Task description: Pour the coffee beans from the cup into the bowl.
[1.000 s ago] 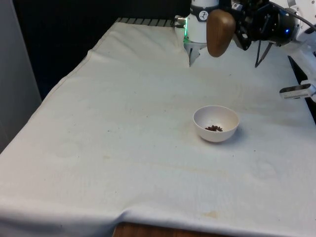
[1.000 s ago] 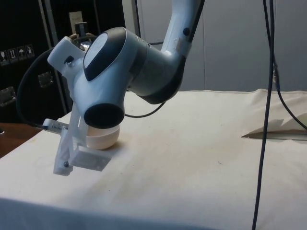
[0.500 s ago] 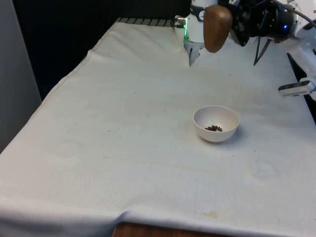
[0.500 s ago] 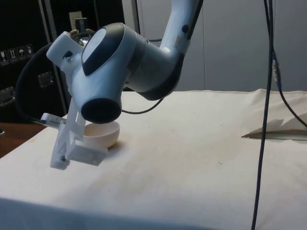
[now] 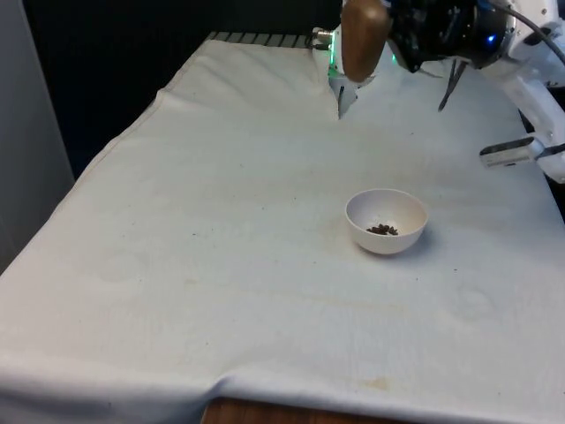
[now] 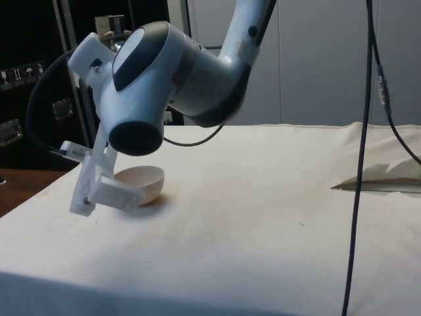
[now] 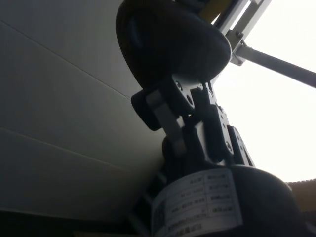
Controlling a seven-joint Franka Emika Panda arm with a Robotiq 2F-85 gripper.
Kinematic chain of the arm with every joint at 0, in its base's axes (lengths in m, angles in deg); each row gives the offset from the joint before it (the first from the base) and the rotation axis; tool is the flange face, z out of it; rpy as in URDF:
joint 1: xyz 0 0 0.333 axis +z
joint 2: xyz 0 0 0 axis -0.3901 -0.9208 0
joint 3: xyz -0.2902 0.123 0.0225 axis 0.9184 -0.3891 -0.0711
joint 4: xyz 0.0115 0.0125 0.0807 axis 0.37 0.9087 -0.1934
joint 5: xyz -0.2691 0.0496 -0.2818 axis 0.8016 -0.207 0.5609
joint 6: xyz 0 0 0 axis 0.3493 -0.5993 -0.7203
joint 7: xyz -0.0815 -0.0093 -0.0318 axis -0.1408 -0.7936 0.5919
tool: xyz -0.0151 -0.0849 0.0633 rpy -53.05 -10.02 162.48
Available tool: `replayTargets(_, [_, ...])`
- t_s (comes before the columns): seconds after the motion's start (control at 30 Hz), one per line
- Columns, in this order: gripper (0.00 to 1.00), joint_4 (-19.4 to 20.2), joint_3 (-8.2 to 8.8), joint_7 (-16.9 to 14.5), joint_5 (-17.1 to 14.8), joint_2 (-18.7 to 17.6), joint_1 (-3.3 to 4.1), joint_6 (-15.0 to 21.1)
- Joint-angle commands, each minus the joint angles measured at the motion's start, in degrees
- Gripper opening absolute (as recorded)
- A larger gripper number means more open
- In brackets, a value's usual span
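A white bowl point(image 5: 386, 221) stands on the cloth right of the table's middle, with a small heap of coffee beans point(image 5: 382, 230) at its bottom. In the side view the bowl point(image 6: 146, 184) sits low behind the arm's big joint. High above the near part of the table hangs a brown cup point(image 5: 363, 39), tipped so its rounded body faces the front camera. My gripper point(image 5: 395, 34) is shut on the cup from the front view's right. In the wrist view the cup point(image 7: 170, 42) is a dark shape held between the fingers point(image 7: 165, 116). The cup's inside is hidden.
The arm's thick white joint point(image 6: 164, 76) hangs over the table near the bowl in the side view. A black cable point(image 6: 358, 164) drops down at that view's right. A fold in the cloth point(image 5: 340, 104) lies at the far end.
The gripper has carried the cup upward and towards the front view's left, farther from the bowl. The bowl and its beans have stayed put.
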Motion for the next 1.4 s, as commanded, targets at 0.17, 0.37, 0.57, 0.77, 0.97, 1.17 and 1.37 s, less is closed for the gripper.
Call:
replayTargets(0.17, [0.0, 1.0, 0.17, -0.7, -0.7, 1.3, -1.49, 1.0])
replayTargets(0.37, [0.0, 1.2, 0.46, -1.0, -1.2, 1.7, -2.18, 1.0])
replayTargets(0.57, [0.0, 0.7, 1.26, -0.6, -1.5, 1.3, -2.35, 0.1])
replayTargets(0.77, [0.0, 1.4, 2.01, -0.9, -2.2, 2.1, -3.38, 1.1])
replayTargets(0.97, [0.0, 1.4, 2.92, -0.7, -2.7, 2.2, -3.78, 1.2])
replayTargets(1.17, [0.0, 1.4, 3.55, -0.6, -3.6, 2.3, -4.13, 1.4])
replayTargets(1.37, [0.0, 1.5, 3.78, -0.5, -5.4, 3.1, -4.64, 2.4])
